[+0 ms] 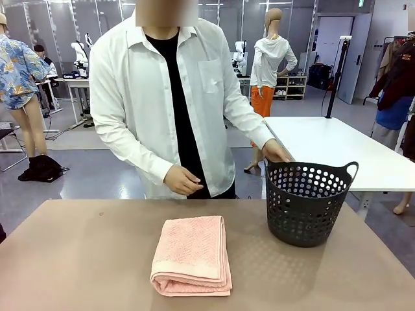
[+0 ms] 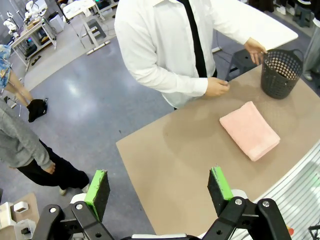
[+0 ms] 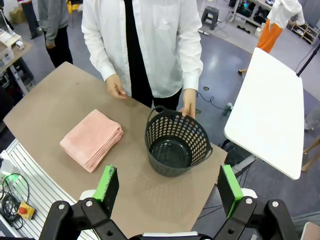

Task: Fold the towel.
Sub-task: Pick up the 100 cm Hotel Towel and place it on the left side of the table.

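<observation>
You have the towel (image 1: 192,255) lying folded into a thick rectangle on the brown table (image 1: 78,259), near the middle, just left of the dark basket (image 1: 306,201) and apart from it. Its long axis runs from your near edge toward the person, with the layered edges stacked along the right side and the smooth border band at the near end.

The left gripper (image 2: 158,187) hangs high above the table's corner, jaws spread wide, holding nothing. The right gripper (image 3: 169,185) hangs high above the table's near edge, facing the basket, also wide open and empty.

The person's one hand (image 1: 276,153) rests on the basket's rim; the other hand (image 1: 183,181) hovers loosely curled above the table's far edge.
</observation>
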Motion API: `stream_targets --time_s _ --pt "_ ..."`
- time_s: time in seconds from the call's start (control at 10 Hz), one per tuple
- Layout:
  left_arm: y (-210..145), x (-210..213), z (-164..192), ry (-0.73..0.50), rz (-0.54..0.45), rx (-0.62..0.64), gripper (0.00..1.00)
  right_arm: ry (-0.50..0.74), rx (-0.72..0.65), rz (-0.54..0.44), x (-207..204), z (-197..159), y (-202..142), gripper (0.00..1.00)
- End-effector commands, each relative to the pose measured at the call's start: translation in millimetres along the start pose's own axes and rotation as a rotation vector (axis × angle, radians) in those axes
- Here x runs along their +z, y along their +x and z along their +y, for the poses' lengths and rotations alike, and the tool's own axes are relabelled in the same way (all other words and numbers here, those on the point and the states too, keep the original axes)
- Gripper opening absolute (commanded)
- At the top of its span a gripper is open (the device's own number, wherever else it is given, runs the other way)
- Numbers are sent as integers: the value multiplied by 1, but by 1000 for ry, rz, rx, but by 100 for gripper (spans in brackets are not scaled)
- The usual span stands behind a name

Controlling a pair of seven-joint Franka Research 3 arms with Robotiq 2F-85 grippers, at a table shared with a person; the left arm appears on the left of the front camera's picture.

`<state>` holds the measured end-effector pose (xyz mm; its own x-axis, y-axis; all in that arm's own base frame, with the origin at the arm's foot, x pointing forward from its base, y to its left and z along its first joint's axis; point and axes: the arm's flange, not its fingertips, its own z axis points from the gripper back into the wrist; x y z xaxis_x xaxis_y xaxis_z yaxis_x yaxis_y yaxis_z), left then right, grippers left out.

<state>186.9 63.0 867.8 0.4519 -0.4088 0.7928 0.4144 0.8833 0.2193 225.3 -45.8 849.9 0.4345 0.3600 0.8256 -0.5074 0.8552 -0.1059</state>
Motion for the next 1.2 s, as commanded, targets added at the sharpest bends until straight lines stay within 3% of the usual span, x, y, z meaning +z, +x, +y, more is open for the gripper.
stream_targets --time_s 0.0,0.3,0.6,0.9,1.1 --pt "3 2 -1 14 3 2 100 -9 -7 2 0 -2 1 100" --pt "0 0 0 0 0 0 100 -9 -7 2 0 -2 1 100" --pt "18 -49 -12 -98 78 134 100 -9 -7 2 0 -2 1 100" --pt "-18 -151 -24 -252 152 319 100 -9 -7 2 0 -2 1 100" --pt "-45 -224 -50 -255 238 390 100 -9 -7 2 0 -2 1 100"
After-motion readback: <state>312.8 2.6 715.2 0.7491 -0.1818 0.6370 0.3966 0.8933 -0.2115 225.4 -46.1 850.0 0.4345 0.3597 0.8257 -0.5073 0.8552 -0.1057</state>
